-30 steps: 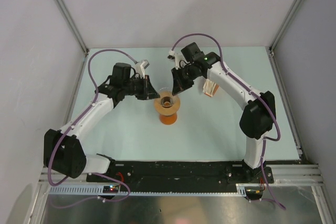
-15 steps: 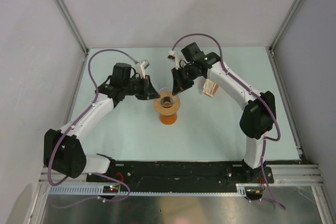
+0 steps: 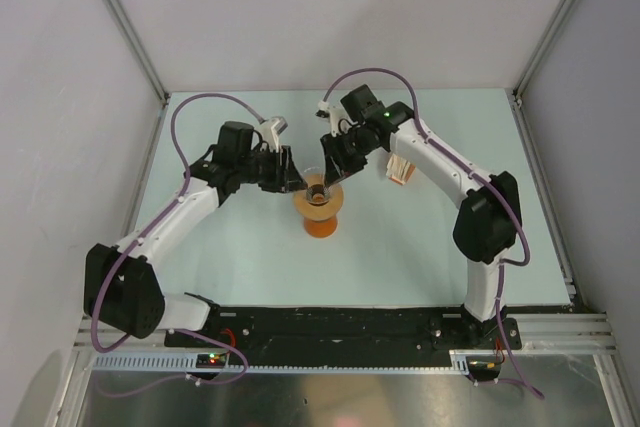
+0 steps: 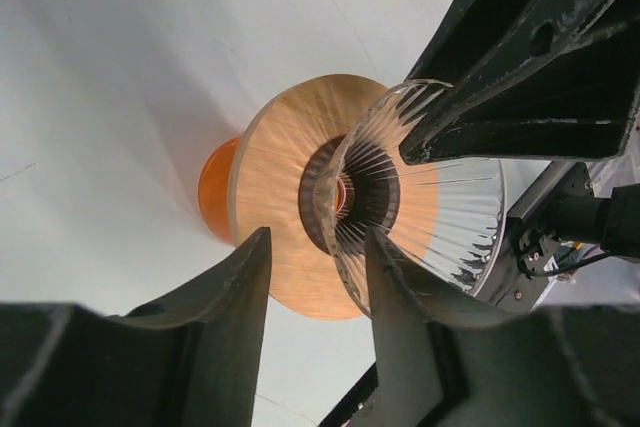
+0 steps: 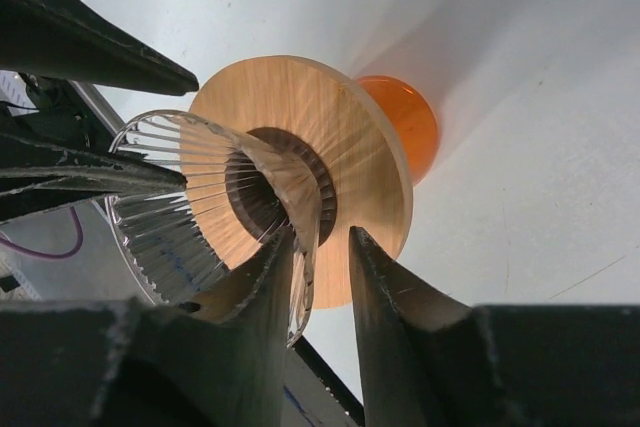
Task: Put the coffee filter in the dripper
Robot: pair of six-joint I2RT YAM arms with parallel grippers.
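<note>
The dripper is a tan wooden ring with a dark centre hole and a clear ribbed cone, and it sits on an orange vessel. My left gripper is at its left rim and my right gripper at its right rim. In the left wrist view the open left gripper straddles the clear rim in front of the wooden ring. In the right wrist view the open right gripper has the clear rim between its fingers, resting against one finger, by the ring. No single white coffee filter shows in any view.
A tan-and-white ribbed stack of filters stands on the table just left of the right arm's forearm. The orange vessel also shows in the left wrist view and the right wrist view. Grey walls and metal frame rails bound the table.
Both grippers have opened a little at the dripper's rim; the right one moved slightly left, the left one slightly right. The dripper and vessel have not moved.
</note>
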